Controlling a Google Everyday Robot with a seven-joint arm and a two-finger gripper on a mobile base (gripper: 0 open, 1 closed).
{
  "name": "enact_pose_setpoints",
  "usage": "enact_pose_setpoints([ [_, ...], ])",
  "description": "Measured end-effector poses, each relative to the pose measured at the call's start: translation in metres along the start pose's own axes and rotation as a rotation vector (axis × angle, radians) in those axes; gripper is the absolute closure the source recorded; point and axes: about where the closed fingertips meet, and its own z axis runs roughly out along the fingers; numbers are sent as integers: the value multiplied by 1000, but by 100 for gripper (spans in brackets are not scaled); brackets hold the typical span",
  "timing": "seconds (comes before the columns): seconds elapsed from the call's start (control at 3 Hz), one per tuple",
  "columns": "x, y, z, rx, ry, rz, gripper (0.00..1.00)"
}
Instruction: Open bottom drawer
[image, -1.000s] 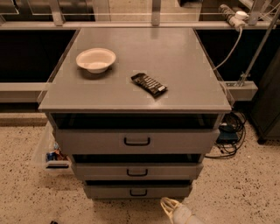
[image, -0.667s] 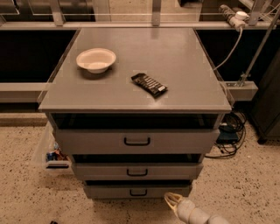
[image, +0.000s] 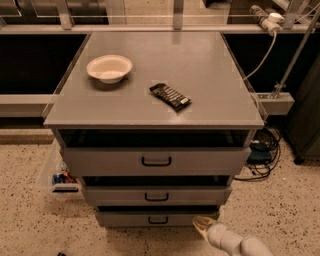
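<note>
Landmark for all positions: the grey drawer cabinet (image: 70, 160).

1. The bottom drawer (image: 125, 218) is the lowest of the three fronts on the cabinet, directly under the middle drawer (image: 200, 196), which sits under the top drawer (image: 210, 161). Its small black loop handle (image: 158, 219) is at the centre of the front. Each front stands a little forward of the cabinet, with a dark gap above it.

2. The end effector (image: 202, 225) is at the cabinet's lower right front corner, low over the speckled floor (image: 280, 210). Its yellowish tip lies just beside the right end of the bottom drawer front, at about the height of that front's lower edge. It is to the right of the loop handle and apart from it. Contact with the drawer front cannot be confirmed. Whether the end effector is spread wide or closed narrow cannot be told; nothing is seen held in it. The white arm (image: 235, 245) runs from it down and to the right, away from the cabinet.

3. On the cabinet's worktop (image: 200, 75), a white bowl (image: 109, 68) stands toward the rear left, upright. A dark wrapped snack bar (image: 170, 96) lies flat near the centre, set diagonally, well apart from the bowl.

4. A clear plastic box (image: 57, 175) sits on the floor against the cabinet's left side. Black cables (image: 262, 150) lie on the floor by its right side.
</note>
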Motion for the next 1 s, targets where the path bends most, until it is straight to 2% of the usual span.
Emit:
enact_pose_setpoints([
  [0.33, 6, -2, 5, 1, 20, 7, 100],
  [0.67, 9, -20, 17, 20, 15, 2, 100],
  [1.0, 11, -52, 22, 81, 16, -16, 100],
])
